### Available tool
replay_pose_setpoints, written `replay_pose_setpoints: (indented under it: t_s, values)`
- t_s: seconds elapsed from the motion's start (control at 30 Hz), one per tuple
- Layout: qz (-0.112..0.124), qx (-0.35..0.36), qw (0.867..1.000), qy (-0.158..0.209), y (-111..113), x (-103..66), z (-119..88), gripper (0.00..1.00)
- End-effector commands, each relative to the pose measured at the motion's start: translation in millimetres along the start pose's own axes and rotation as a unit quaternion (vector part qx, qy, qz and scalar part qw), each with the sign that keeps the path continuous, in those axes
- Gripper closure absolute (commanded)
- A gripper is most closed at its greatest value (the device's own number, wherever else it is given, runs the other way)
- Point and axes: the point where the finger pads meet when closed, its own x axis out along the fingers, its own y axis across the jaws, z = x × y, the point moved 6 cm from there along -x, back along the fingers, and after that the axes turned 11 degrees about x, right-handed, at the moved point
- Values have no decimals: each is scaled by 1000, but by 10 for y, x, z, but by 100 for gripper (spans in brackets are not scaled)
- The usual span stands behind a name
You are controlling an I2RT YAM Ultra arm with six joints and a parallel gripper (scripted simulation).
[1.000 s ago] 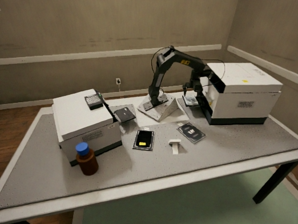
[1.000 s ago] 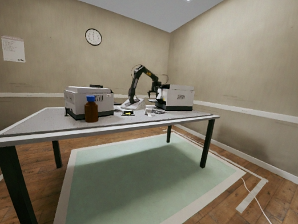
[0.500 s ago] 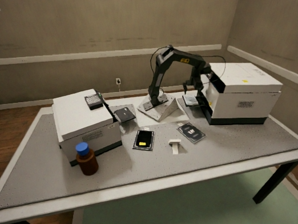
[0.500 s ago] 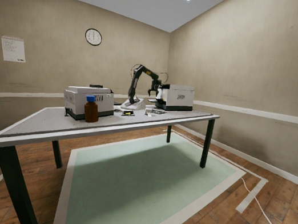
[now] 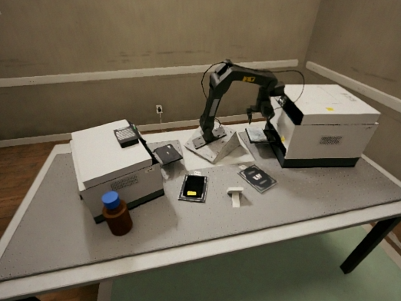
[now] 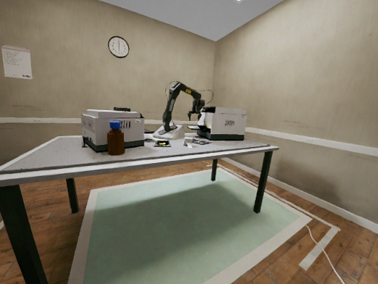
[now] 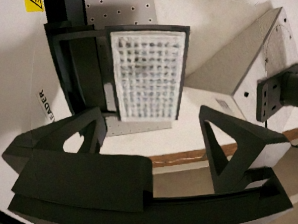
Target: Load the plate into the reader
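Note:
The well plate [image 7: 148, 76] [image 5: 256, 135], pale with a grid of wells and no lid, lies on the reader's dark stage in front of the white reader [image 5: 326, 123]. My gripper [image 7: 150, 110] is open and empty. It hangs just above the plate's near end without touching it, and it also shows in the top view [image 5: 261, 114]. A dark flat piece with a yellow label, seemingly the lid [image 5: 193, 188], lies flat in a bench nest. The dispenser's stage [image 5: 166, 153] is bare.
The brown bottle with a blue cap [image 5: 116, 213] stands at the dispenser's [image 5: 111, 161] front corner. A second bench nest with white lettering [image 5: 257, 178] and a small white block [image 5: 234, 196] lie mid-table. A gridded box [image 5: 125, 135] sits on the dispenser's top.

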Motion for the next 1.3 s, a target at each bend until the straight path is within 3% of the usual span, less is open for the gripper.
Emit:
replay_pose_setpoints:
  t_s: [0.0,0.57,0.67,1.27]
  values:
    - [22,4,1000,8,0,-251,-12,0]
    - [16,2,1000,5,-1,-400,-25,0]
    - [9,1,1000,2,0,-329,-6,0]
    - [9,1,1000,2,0,-329,-6,0]
